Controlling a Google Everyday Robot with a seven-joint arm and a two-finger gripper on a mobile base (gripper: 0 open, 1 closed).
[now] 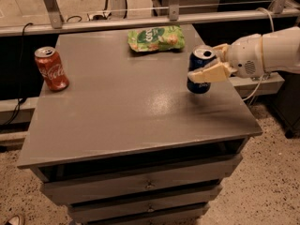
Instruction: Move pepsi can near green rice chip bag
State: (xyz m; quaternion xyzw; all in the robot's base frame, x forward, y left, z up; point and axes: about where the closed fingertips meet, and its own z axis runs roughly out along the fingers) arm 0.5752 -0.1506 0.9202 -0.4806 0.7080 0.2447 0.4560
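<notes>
**Pepsi can in grasp, bag not yet reached**

Pepsi can [198, 85]: at the 3 o'clock side of the grey table [117, 121], tilted slightly, seemingly just clear of the surface. Gripper [202, 65]: clenched on the can, reaching in from 3 o'clock. One tan finger crosses the can's front, the other sits behind its rim. Green rice chip bag [156, 38]: well apart, at 11 o'clock from the can, near the far edge.

Step in hand, by my reading: carry toward 11 o'clock. Keep the can low, level it, and set it just beside the bag without nudging it. Red Coca-Cola can [50, 68]: far off at 9 o'clock, out of the path.
</notes>
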